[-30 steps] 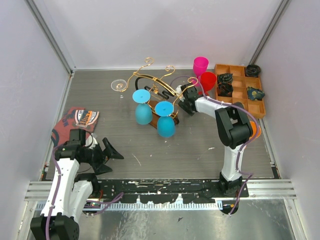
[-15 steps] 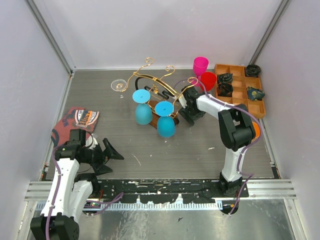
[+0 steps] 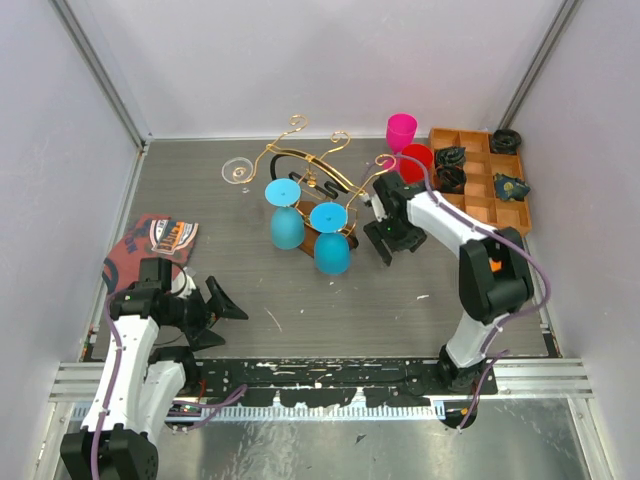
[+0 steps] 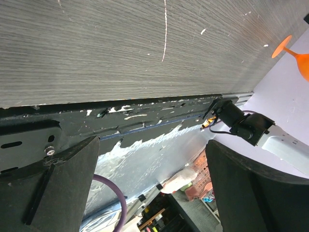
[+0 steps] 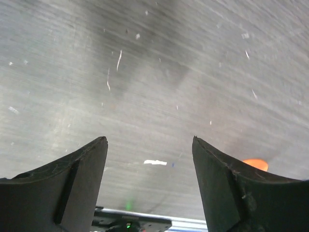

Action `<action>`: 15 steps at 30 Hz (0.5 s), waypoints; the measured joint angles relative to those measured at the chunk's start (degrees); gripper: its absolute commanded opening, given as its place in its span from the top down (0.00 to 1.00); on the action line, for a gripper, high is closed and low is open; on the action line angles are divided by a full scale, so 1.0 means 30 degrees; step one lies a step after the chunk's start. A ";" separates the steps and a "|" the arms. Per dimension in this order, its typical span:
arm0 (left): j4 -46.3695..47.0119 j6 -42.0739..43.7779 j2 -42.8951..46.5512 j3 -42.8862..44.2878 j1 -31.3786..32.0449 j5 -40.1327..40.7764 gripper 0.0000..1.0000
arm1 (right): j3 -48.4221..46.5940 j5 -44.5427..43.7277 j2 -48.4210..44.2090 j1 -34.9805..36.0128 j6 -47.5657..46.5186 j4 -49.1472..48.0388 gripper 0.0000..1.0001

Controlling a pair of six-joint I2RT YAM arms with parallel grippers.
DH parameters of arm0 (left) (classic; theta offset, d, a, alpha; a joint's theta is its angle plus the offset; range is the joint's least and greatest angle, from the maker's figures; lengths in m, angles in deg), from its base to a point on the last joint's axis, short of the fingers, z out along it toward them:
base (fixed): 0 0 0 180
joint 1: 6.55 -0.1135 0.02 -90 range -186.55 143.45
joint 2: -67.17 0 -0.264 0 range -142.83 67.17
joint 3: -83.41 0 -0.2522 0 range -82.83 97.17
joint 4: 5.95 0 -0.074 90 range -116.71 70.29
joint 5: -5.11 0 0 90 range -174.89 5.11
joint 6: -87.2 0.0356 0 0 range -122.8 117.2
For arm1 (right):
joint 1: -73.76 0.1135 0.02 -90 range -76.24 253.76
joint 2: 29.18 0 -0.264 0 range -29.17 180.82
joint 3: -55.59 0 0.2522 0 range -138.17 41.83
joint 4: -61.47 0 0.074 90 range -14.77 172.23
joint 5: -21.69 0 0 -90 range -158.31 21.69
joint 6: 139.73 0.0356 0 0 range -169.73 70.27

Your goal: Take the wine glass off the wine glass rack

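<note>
We are drawing the right gripper (image 3: 385,243) back toward our side of the table. A second ago it was sitting up by the right scroll of the wine glass rack (image 3: 318,180) and the red wine glass (image 3: 415,160). Now it is hanging low over bare table (image 3: 300,300), just right of the nearer of the two blue wine glasses (image 3: 331,250). Its jaws are spreading wider as it goes and are gripping nothing, since the wrist view shows only tabletop between the fingers. The red wine glass is standing upright off the rack, beside the pink glass (image 3: 401,130) and the orange tray (image 3: 482,200), so we are reading that one as delivered. Both blue wine glasses are hanging bowl-down from the rack, so we are likely lining up for the next one. The left gripper (image 3: 228,298) is resting fully spread and empty, well apart at the near left.
</note>
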 measured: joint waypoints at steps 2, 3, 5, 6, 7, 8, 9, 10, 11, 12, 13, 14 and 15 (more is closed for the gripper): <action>-0.0029 -0.0007 -0.0022 0.0022 0.0000 -0.0007 0.02 | 0.0102 -0.0051 -0.1093 -0.0138 0.0816 0.0670 0.20; -0.0036 0.0000 -0.0029 0.0029 0.0000 -0.0007 0.02 | 0.0102 -0.0153 -0.1596 -0.0219 0.1282 0.1049 0.19; -0.0087 0.0000 -0.0058 0.0080 0.0000 -0.0015 0.02 | 0.0175 -0.0401 -0.2317 -0.0430 0.2157 0.1705 0.18; -0.0117 0.0007 -0.0066 0.0109 0.0000 -0.0015 0.02 | 0.0240 -0.0510 -0.2637 -0.0546 0.2637 0.2084 0.17; -0.0146 0.0007 -0.0066 0.0124 0.0000 -0.0015 0.02 | 0.0277 -0.0590 -0.2914 -0.0648 0.3155 0.2397 0.16; -0.0204 0.0029 -0.0058 0.0168 0.0000 -0.0022 0.02 | 0.0277 -0.0707 -0.3133 -0.0750 0.3643 0.2681 0.16; -0.0233 0.0044 -0.0058 0.0189 0.0000 -0.0029 0.02 | 0.0277 -0.0838 -0.3366 -0.0831 0.4153 0.2907 0.16; -0.0255 0.0073 -0.0058 0.0204 0.0000 -0.0044 0.02 | 0.0270 -0.0984 -0.3490 -0.0896 0.4554 0.3096 0.16; -0.0262 0.0102 -0.0058 0.0204 0.0000 -0.0066 0.02 | 0.0204 -0.1202 -0.3577 -0.0933 0.5085 0.3424 0.16; -0.0277 0.0138 -0.0058 0.0204 0.0000 -0.0087 0.02 | 0.0087 -0.1523 -0.3570 -0.0991 0.5654 0.3810 0.16; -0.0291 0.0160 -0.0058 0.0204 0.0000 -0.0095 0.02 | 0.0051 -0.1887 -0.3512 -0.1056 0.6178 0.4065 0.16; -0.0299 0.0175 -0.0058 0.0211 0.0000 -0.0109 0.02 | 0.0051 -0.2259 -0.3439 -0.1107 0.6681 0.4320 0.16; -0.0306 0.0197 -0.0058 0.0211 0.0000 -0.0117 0.02 | 0.0051 -0.2608 -0.3373 -0.1202 0.7227 0.4612 0.16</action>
